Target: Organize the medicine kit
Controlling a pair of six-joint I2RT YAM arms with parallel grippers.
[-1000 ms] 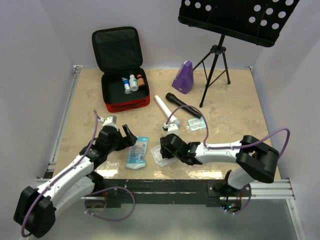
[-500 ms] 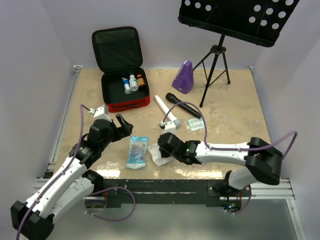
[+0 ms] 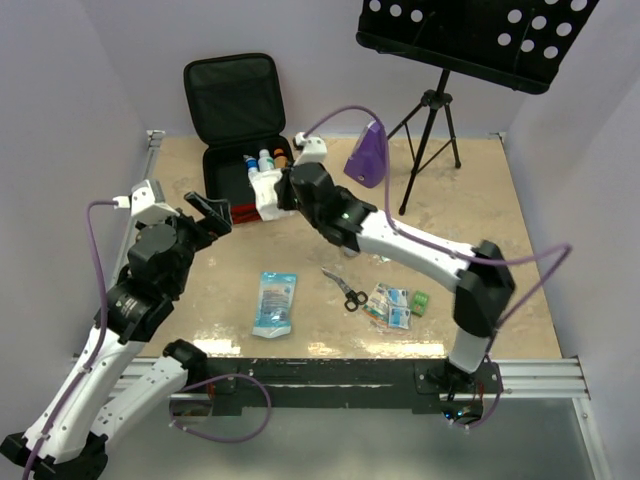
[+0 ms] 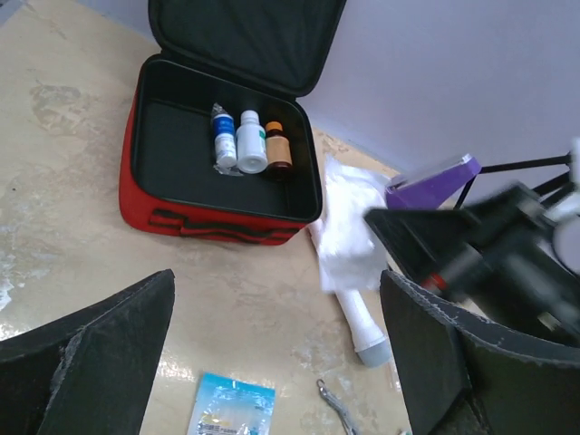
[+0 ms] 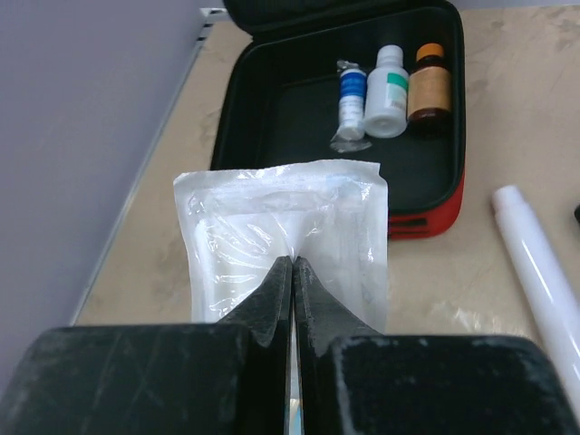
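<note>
Pinched in the right gripper, a clear packet, possibly gauze, is held just before the open medicine kit, set far left on the table, three bottles inside; the left gripper is spread wide.

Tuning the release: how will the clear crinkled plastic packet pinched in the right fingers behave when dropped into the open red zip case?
Likely light and floppy: the clear plastic packet is thin, wrinkled film, pinched near its middle by the right fingers. Broad and flat, it may land askew in the red zip case.
</note>
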